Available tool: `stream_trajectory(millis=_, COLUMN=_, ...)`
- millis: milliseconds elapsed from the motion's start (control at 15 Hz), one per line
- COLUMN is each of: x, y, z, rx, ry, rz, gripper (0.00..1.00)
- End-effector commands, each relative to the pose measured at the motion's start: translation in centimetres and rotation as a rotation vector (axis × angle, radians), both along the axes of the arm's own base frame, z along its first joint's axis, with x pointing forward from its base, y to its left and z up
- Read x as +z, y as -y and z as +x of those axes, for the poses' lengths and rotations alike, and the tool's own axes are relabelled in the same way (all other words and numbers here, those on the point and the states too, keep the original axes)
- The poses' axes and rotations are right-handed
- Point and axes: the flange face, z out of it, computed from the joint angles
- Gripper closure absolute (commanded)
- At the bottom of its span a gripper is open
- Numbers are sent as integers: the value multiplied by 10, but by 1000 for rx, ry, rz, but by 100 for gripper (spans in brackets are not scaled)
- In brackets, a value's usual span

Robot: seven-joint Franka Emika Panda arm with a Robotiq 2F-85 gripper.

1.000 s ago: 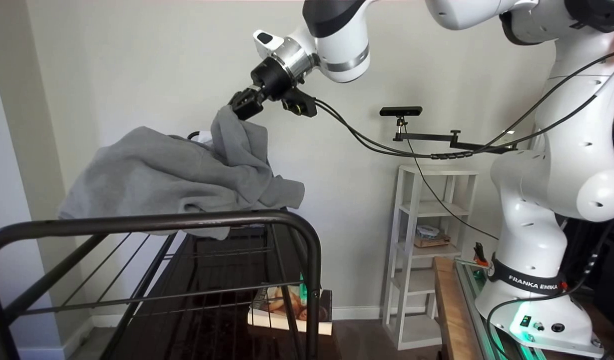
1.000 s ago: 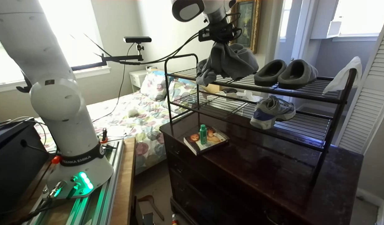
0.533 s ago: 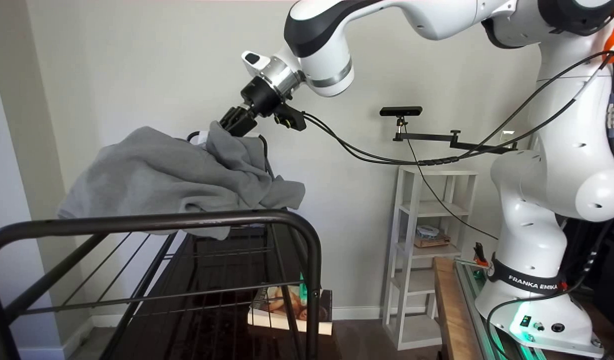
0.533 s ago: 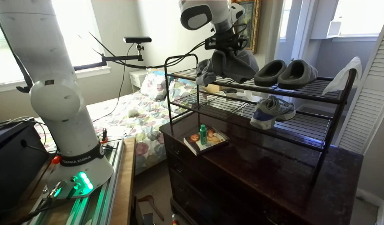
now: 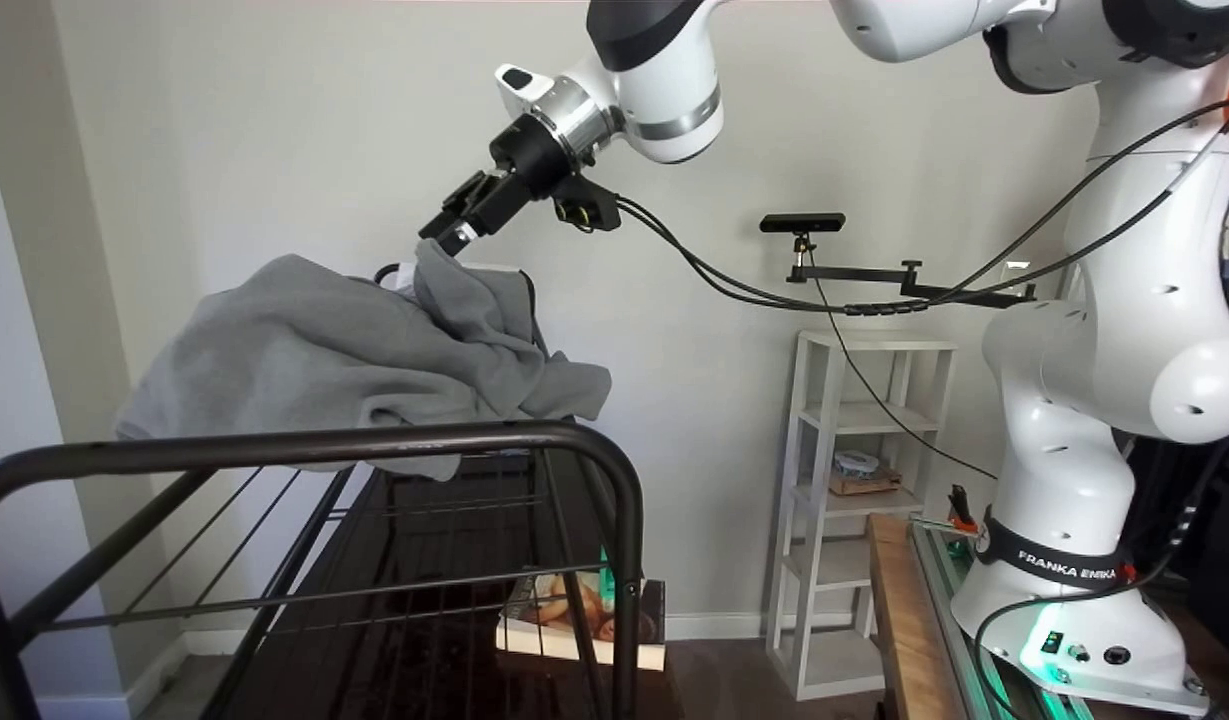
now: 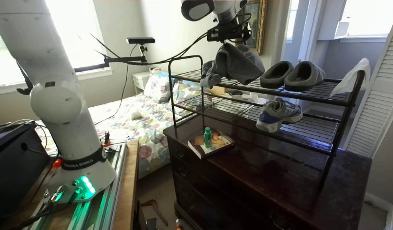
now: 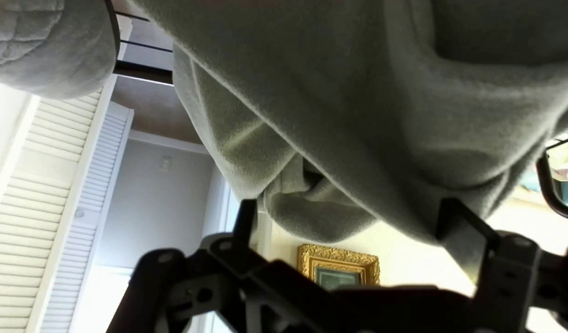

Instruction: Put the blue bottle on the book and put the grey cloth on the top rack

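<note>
"Gripper (image 7: 346, 210), quick?"
"Jaws well apart, holding nothing; we have it right at a raised fold of the grey cloth (image 6: 236, 65) (touching or not, we can't tell)."
"Lying where?"
"Heaped on the top rack (image 6: 330, 100), beside the slippers (image 6: 305, 80)."
"Green bottle (image 6: 208, 138)?"
"Upright on the book (image 6: 220, 143), on the dresser (image 6: 263, 169)."

Bedroom, with bed (image 6: 153, 134) and dresser (image 6: 257, 169)

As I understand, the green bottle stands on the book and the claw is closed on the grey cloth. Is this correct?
Not quite: the wrist view shows the claw open, its fingers apart, not closed on the grey cloth. The green bottle does stand on the book.
</note>
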Motion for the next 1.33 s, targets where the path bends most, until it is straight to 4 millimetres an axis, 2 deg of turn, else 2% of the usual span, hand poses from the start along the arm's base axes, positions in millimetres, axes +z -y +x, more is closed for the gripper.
stream_trajectory(millis=0, x=16, y=12, z=-27, rx=-82, ry=-31, rz=15, gripper=0)
stream_trajectory(millis=267, x=15, y=35, z=-47, rx=-298, ry=-67, rz=6, gripper=0)
stream_trajectory(millis=667, x=1, y=66, z=-79, rx=-579, ry=-236, rz=-56, gripper=0)
stream_trajectory(millis=1067, x=24, y=56, z=-117, rx=-722, ry=-471, rz=-87, gripper=0)
stream_trajectory(millis=1267, x=27, y=57, z=-131, rx=-735, ry=-537, rz=-90, gripper=0)
